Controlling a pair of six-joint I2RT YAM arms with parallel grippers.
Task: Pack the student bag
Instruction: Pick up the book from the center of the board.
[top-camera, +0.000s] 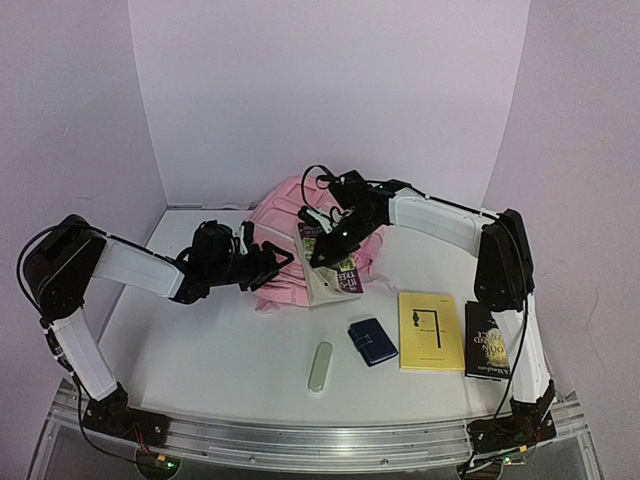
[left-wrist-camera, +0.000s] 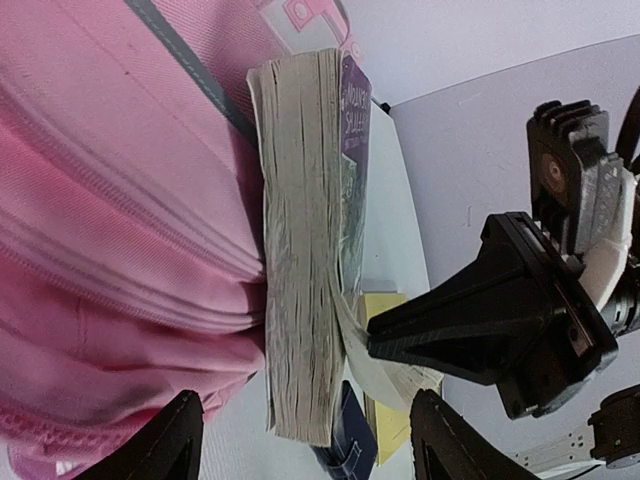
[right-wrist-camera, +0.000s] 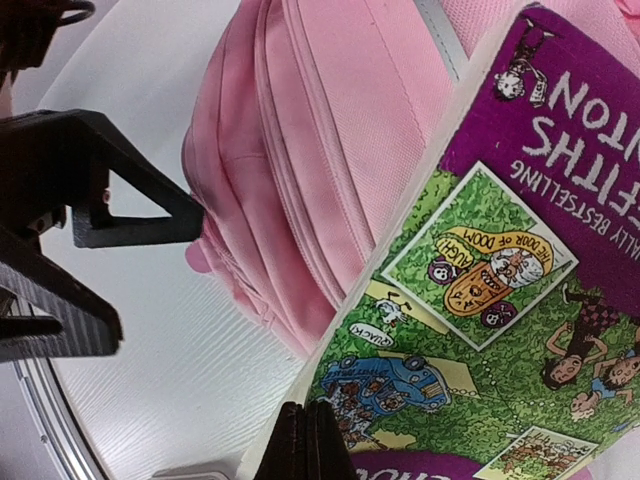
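The student bag (top-camera: 285, 215), a large pink backpack, lies at the back middle of the table. It also shows in the left wrist view (left-wrist-camera: 120, 230) and the right wrist view (right-wrist-camera: 330, 130). A thick paperback with a purple and green cartoon cover (top-camera: 335, 270) leans against the bag's front; its page edge (left-wrist-camera: 300, 250) faces the left wrist camera. My right gripper (right-wrist-camera: 305, 435) is shut on the paperback's front cover and a few pages, which are peeled away from the block. My left gripper (left-wrist-camera: 305, 405) is open, with its fingers either side of the paperback's lower end and not touching it.
On the table in front lie a pale oblong case (top-camera: 320, 367), a dark blue wallet (top-camera: 372, 341), a yellow book (top-camera: 430, 330) and a black book (top-camera: 487, 340). White walls close in the back and both sides.
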